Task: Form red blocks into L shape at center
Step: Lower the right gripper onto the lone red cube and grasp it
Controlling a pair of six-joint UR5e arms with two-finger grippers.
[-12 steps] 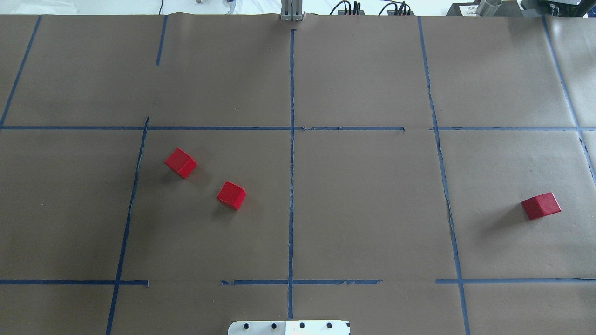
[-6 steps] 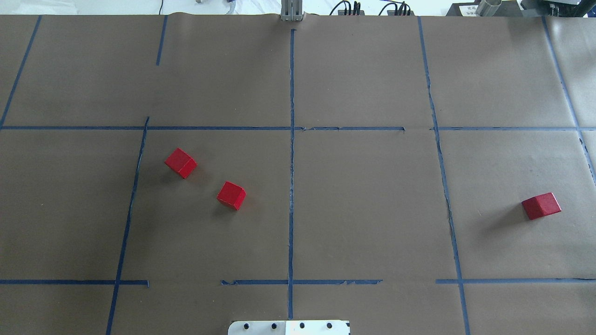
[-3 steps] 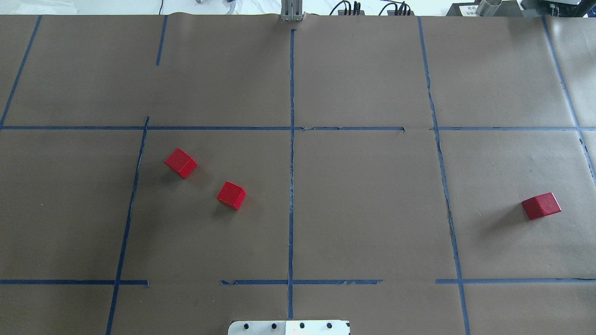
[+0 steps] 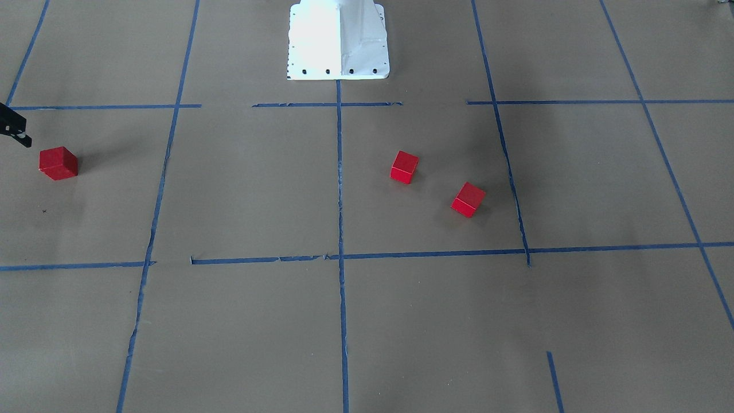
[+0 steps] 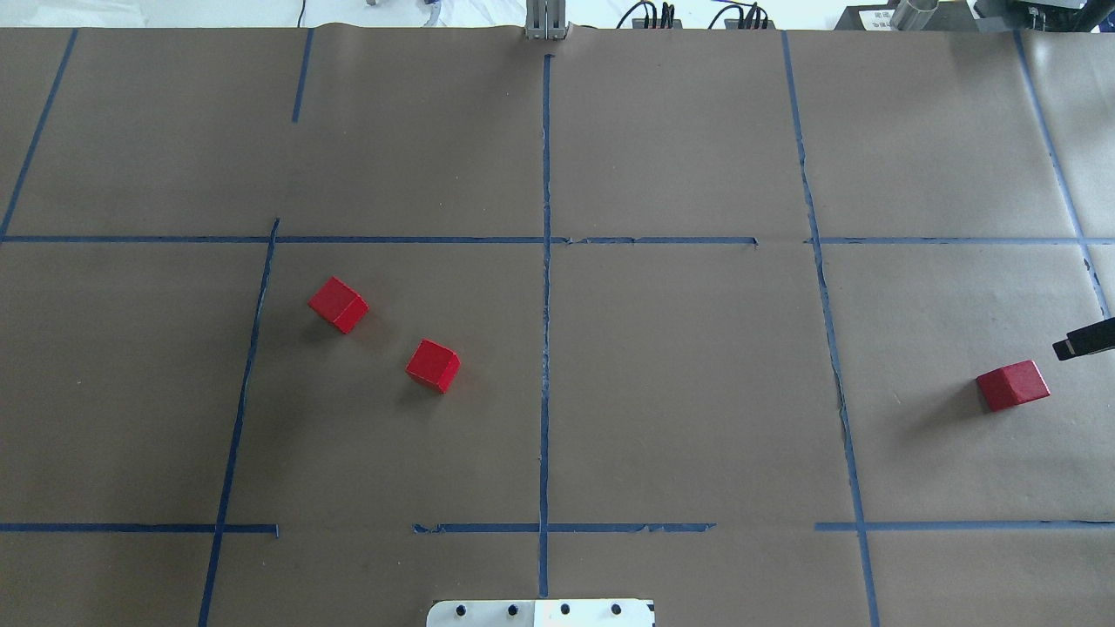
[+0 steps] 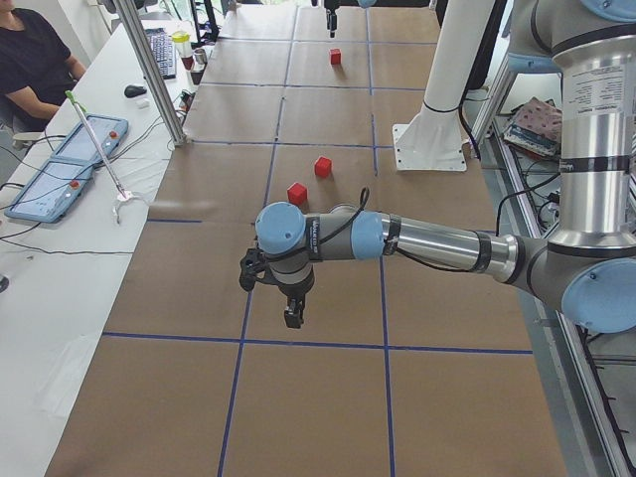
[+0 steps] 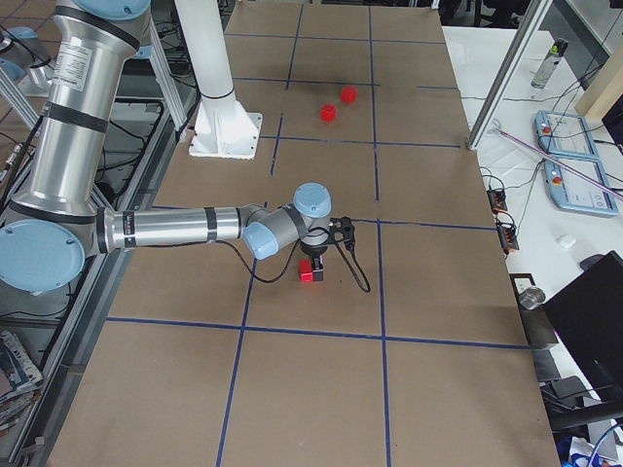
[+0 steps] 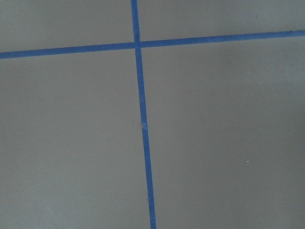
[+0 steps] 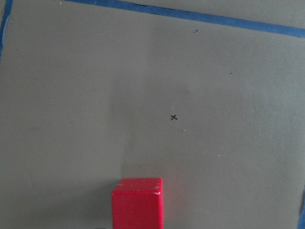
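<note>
Three red blocks lie on the brown paper. Two sit left of the center tape line (image 5: 545,374): one (image 5: 338,305) and one (image 5: 433,366), apart from each other. The third block (image 5: 1013,385) lies far right. My right gripper (image 5: 1083,340) shows only as a black tip at the view's edge, just beyond that block; I cannot tell if it is open. The right wrist view shows this block (image 9: 137,202) at the bottom, with no fingers in view. My left gripper (image 6: 291,310) hovers over bare paper left of the blocks; I cannot tell its state.
The white robot base plate (image 5: 540,613) sits at the near table edge on the center line. Cables and a metal post (image 5: 545,19) line the far edge. A seated person (image 6: 30,60) and control tablets (image 6: 60,169) are beside the table.
The black tip of my right gripper has come into the overhead view at the right edge, near the far-right block. The three blocks have not moved.
</note>
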